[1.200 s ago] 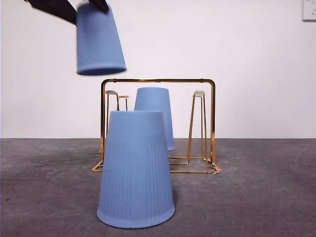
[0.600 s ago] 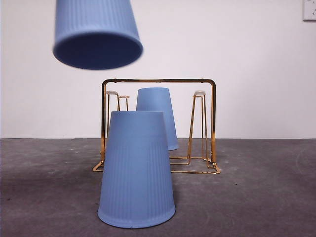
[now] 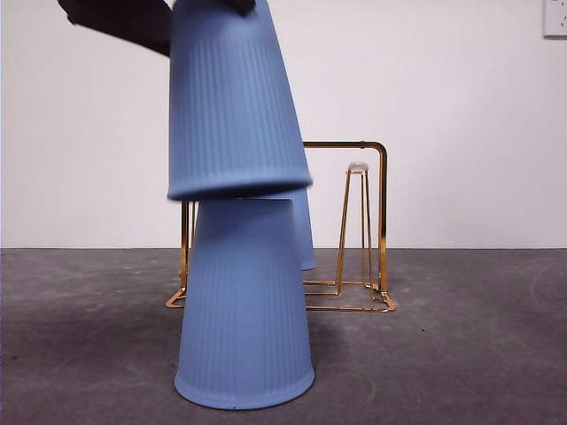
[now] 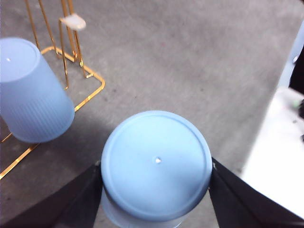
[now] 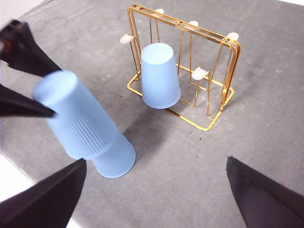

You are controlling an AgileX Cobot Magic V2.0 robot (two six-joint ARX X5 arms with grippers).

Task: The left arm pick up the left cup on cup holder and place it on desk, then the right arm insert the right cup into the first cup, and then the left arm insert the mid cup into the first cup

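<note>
My left gripper (image 4: 156, 175) is shut on an upside-down blue ribbed cup (image 4: 156, 161). It holds the cup tilted, right above a second upside-down blue cup (image 3: 244, 310) that stands on the desk (image 3: 461, 354). In the front view the held cup (image 3: 232, 106) has its rim at the standing cup's top. A third blue cup (image 5: 160, 76) sits upside down on the gold cup holder (image 5: 228, 61) behind. My right gripper (image 5: 156, 161) is open and empty, high above the desk.
The cup holder (image 3: 383, 221) has bare pegs with white tips on its right side. A white wall rises behind the desk. A white edge (image 4: 280, 161) borders the desk beside the left arm.
The held cup has come from the upper left, down and to the right, and now hangs over the standing cup. The standing cup and the holder have not moved.
</note>
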